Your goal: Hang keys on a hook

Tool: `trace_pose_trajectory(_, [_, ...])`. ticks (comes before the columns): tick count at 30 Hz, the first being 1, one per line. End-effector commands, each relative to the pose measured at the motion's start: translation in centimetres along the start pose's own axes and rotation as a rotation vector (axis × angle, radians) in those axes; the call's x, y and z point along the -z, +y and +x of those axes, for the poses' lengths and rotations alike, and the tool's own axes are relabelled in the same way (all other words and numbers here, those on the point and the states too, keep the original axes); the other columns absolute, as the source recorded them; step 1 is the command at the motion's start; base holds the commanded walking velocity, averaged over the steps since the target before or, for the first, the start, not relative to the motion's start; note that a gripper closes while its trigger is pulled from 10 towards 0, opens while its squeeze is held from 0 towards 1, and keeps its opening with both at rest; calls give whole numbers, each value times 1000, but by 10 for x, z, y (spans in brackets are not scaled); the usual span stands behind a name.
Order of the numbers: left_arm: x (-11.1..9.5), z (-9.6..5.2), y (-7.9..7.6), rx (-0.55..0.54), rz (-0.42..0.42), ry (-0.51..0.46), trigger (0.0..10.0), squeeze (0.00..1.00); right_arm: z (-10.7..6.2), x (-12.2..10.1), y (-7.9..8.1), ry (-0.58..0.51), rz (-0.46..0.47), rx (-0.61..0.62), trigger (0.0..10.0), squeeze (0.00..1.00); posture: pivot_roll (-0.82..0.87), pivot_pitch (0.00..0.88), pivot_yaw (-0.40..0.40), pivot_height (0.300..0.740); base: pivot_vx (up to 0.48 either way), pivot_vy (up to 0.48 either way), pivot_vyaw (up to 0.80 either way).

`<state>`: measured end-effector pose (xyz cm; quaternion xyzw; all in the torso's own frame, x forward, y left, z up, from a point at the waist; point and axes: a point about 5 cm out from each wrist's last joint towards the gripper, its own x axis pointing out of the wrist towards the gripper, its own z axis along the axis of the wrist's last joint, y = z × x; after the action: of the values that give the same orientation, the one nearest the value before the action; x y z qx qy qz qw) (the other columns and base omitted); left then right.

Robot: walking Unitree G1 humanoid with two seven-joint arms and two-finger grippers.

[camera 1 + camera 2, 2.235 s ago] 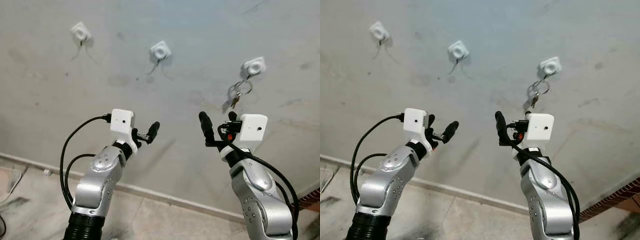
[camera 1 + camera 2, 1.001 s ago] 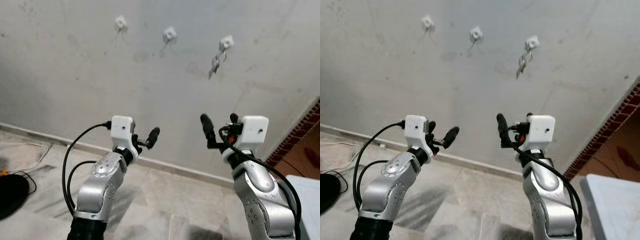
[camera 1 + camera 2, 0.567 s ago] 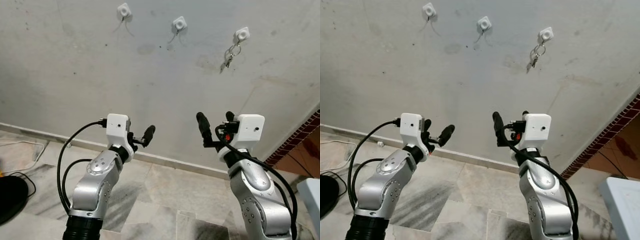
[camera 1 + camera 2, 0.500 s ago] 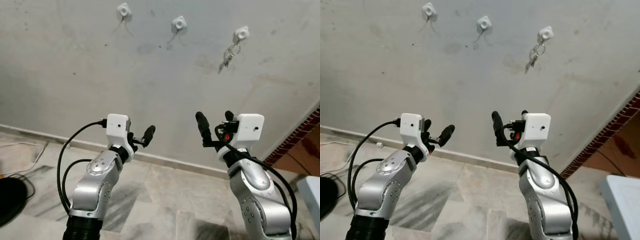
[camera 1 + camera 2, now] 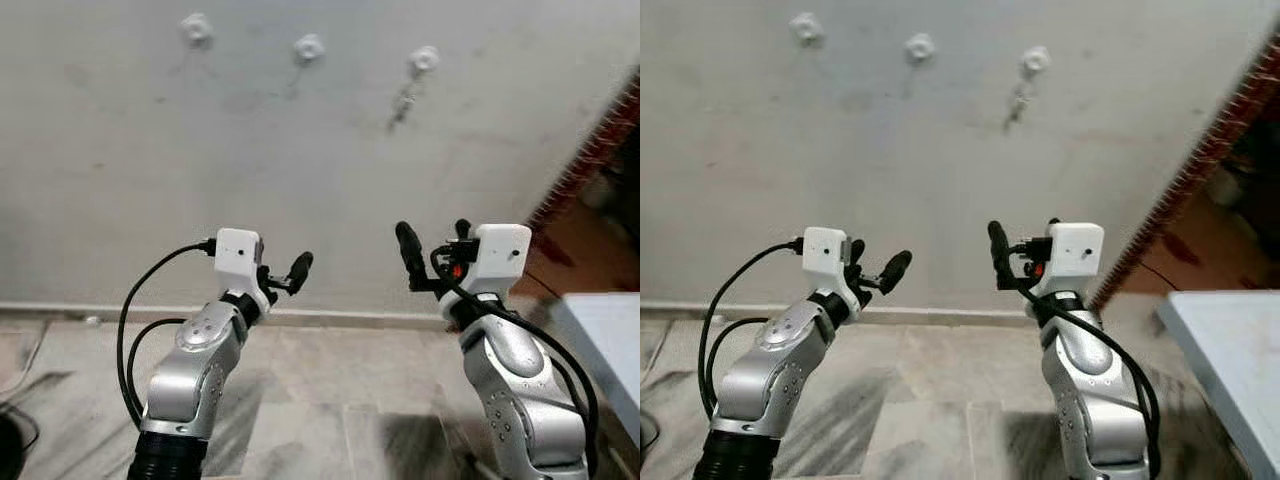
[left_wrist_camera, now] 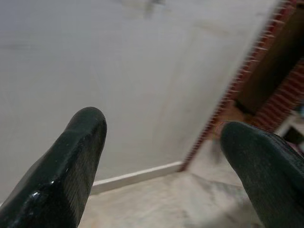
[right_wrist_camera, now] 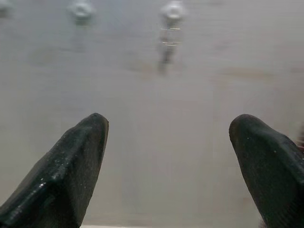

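Three white hooks sit in a row high on the grey wall [image 5: 120, 180]: the left hook [image 5: 195, 27], the middle hook [image 5: 309, 46] and the right hook [image 5: 424, 59]. One bunch of keys [image 5: 402, 105] hangs from the right hook, dangling just below it against the wall; the picture is blurred, so the keys read only as a small dark, metallic smudge with a faint ring above. In the right wrist view the keys [image 7: 167, 47] appear between the two spread fingers, far off on the wall.

Two arms are raised in front of the robot. The left tool [image 5: 285, 276] has its fingers spread and holds nothing. The right tool [image 5: 436, 248] is likewise spread and empty, well below the keys.

Compared with half a second ago, the camera has swung: the hooks sit further left and the view is blurrier, more of the brick edge [image 5: 590, 150] and a pale counter [image 5: 605, 340] shows at the right, and the tiled floor [image 5: 330, 400] fills less of the bottom left. The arms keep the same pose.
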<state>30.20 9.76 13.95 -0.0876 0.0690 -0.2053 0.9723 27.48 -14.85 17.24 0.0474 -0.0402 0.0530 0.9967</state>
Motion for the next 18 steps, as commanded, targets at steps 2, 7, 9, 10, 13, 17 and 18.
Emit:
trace_pose_trajectory(2, [-1, 3, -2, 17, 5, 6, 10000, 0, 1, -2, -3, 0, -8, 18, 10000, 0, 64, 0, -104, 740, 0, 0, -800])
trace_pose_trajectory(7, [-3, 5, -1, 12, 8, 4, 10000, 0, 2, -2, -3, 2, -9, 21, 10000, 0, 63, 0, -105, 740, 0, 0, -800])
trace_pose_trajectory(9, [-2, 5, 0, 7, 2, 8, 10000, 0, 2, -2, -4, 3, -12, 25, 10000, 0, 63, 0, -105, 740, 0, 0, -800])
trace_pose_trajectory(10, [-2, 5, 1, 5, 0, 9, 10000, 0, 2, -3, -4, 3, -13, 26, 10000, 0, 63, 0, -105, 740, 0, 0, -800])
trace_pose_trajectory(13, [-2, 5, 1, 2, -8, 10, 10000, 0, 2, -3, -4, 2, -15, 29, 10000, 0, 59, 0, -107, 740, 0, 0, -800])
trace_pose_trajectory(17, [-2, 7, 2, -1, -18, 12, 10000, 0, 3, -3, -4, 2, -19, 30, 10000, 0, 63, 0, -107, 740, 0, 0, -800])
trace_pose_trajectory(18, [-2, 7, 2, -2, -18, 14, 10000, 0, 3, -3, -4, 2, -19, 30, 10000, 0, 63, 0, -107, 740, 0, 0, -800])
